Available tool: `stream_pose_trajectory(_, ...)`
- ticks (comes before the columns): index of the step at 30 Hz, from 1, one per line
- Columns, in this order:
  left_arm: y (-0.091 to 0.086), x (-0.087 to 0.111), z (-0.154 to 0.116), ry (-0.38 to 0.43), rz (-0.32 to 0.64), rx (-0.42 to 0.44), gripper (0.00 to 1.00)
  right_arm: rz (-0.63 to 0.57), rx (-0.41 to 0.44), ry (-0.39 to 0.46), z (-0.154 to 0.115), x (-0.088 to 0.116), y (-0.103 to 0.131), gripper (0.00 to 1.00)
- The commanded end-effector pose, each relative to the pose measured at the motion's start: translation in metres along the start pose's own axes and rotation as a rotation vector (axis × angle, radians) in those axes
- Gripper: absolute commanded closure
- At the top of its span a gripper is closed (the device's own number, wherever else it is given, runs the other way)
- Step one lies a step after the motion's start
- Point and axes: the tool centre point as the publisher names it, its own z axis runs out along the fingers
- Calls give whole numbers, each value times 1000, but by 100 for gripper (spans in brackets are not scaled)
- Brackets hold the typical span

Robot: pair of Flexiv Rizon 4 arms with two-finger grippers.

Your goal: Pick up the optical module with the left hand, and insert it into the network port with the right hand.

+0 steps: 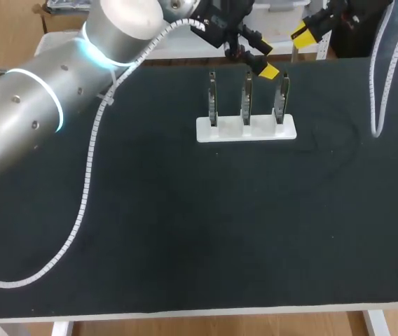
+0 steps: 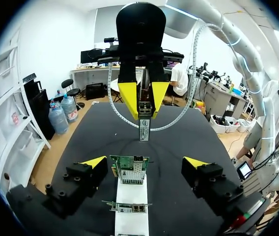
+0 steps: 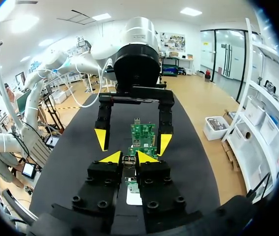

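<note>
Black table (image 1: 185,231), rig working at the middle of its far edge. Left arm (image 1: 38,112) came in across the table's left side; right arm (image 2: 213,22) entered from the far right corner. White holder (image 1: 246,129) sat near the far edge with three cards (image 1: 246,98) standing upright in it. Left gripper (image 2: 144,161) was released, fingers wide apart, in the air above and beyond the cards, touching nothing. Right gripper (image 3: 128,157) was clenched on the module (image 2: 144,120), both yellow tips pressing it from two sides. The module hung roughly upright from that grip, in the air over the far edge, just beyond the cards and clear of them. Step, my read: the pick-up and hand-over looked done, since the left held nothing and the right had the part; insertion was in hand but not yet started. The next move needs the right gripper to line the module's free end up with one card's port and push straight along its axis, with the left fingers kept out of the path. Risks: skew jamming the part or tipping a card in the holder. I couldn't make out the port opening clearly. Writing: a small label on the module, too small to read; nothing legible on the cards.
</note>
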Motion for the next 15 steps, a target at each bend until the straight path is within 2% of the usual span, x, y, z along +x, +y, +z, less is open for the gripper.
stream_pose_trajectory(1, 11, -4, 3, 10, -1, 41, 0, 0, -427, 1, -2, -1, -8, 100)
stream_pose_trajectory(15, 11, -4, 4, 14, 0, 40, 0, -3, -436, 1, -3, 0, -7, 100)
